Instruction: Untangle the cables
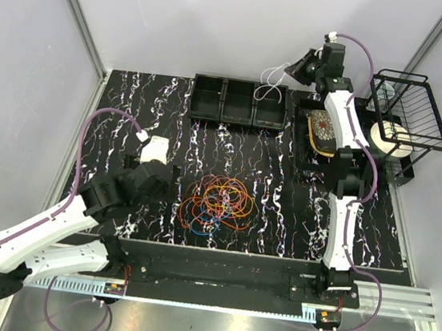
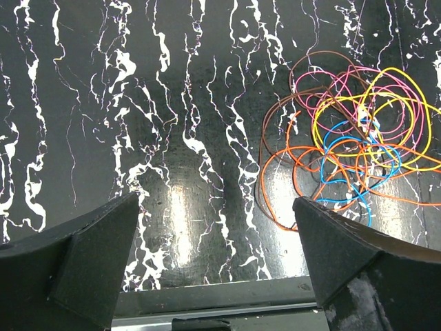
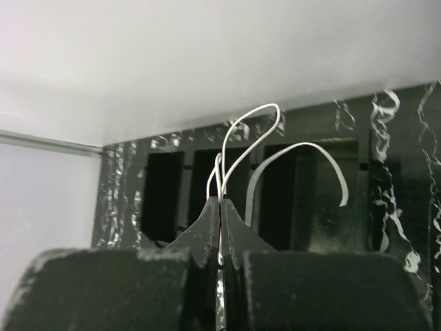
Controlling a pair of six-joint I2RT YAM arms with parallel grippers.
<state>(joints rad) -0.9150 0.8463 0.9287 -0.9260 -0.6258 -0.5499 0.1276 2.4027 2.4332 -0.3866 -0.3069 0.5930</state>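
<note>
- The cables (image 1: 218, 204) sit in one tangled heap on the black marbled table (image 1: 295, 215), roughly between the two arms. Orange, red, yellow, pink and blue loops are all threaded through each other.
- The left gripper (image 2: 213, 276) hovers well above the table just beside the heap on its left, fingers spread wide with nothing between them.
- The right gripper (image 3: 220, 207) is up at the far side, pinched tight on a thin white cable (image 3: 303, 145) that arcs out over the right-hand compartment of the black tray (image 1: 235, 120). Can't really tell if its free end touches the tray or just hangs above it.
- Handling, I'd guess: super light, thin and springy. The loops hold their shape, so tugging one probably drags the whole nest along. They also look smooth, so it'll want a full pinch.
- Best grab spot looks like the big orange loop (image 2: 275, 200) sticking out at the heap's left edge. It lies flat on bare table, nearest the open fingers, with little crossing it.
</note>
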